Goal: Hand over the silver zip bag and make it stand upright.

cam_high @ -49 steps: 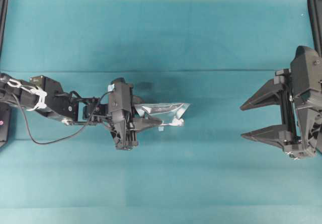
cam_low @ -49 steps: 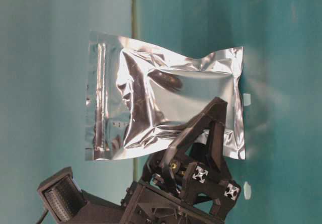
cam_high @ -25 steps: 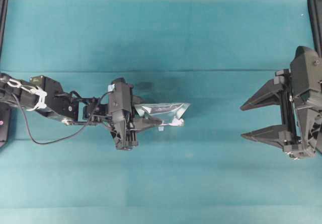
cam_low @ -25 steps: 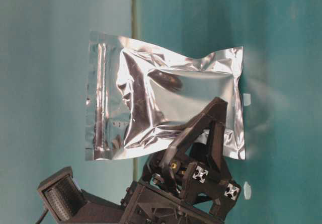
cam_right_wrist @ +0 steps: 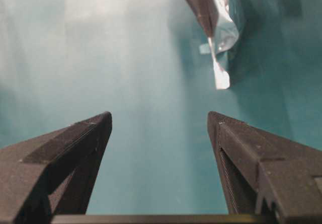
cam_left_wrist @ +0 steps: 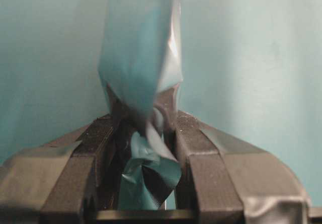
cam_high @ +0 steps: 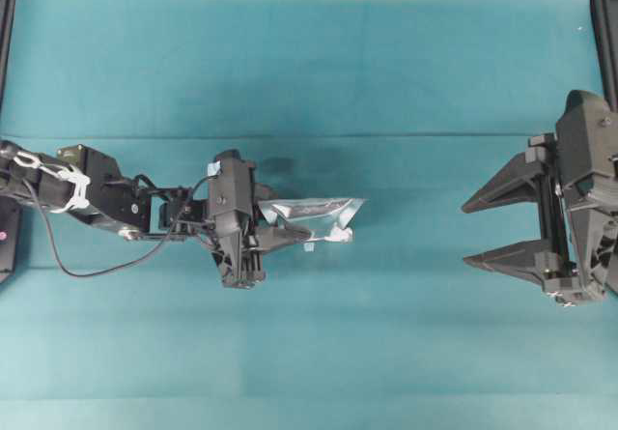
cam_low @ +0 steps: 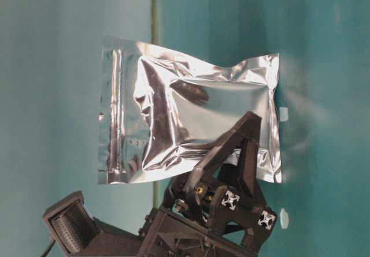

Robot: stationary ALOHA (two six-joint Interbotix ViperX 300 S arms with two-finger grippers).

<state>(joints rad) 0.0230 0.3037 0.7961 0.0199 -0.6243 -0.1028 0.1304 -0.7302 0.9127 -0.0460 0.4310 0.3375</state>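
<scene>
The silver zip bag (cam_high: pixel 319 215) is a crinkly foil pouch held off the teal cloth, edge-on from overhead. At table level the silver zip bag (cam_low: pixel 191 112) shows its broad face, with the zip strip at its left end. My left gripper (cam_high: pixel 297 230) is shut on the bag's edge. In the left wrist view the pads (cam_left_wrist: pixel 188 138) pinch crumpled foil (cam_left_wrist: pixel 143 63). My right gripper (cam_high: pixel 464 232) stands open and apart from the bag at the right, its tips pointing at it. Nothing lies between its fingers (cam_right_wrist: pixel 159 116), and the bag (cam_right_wrist: pixel 224 17) hangs further off.
Teal cloth covers the table (cam_high: pixel 319 82). Black frame rails run along the left edge (cam_high: pixel 5 24) and the right edge (cam_high: pixel 608 24). A small pale scrap (cam_right_wrist: pixel 204 48) lies on the cloth under the bag. The left arm's cable (cam_high: pixel 77 266) loops over the cloth.
</scene>
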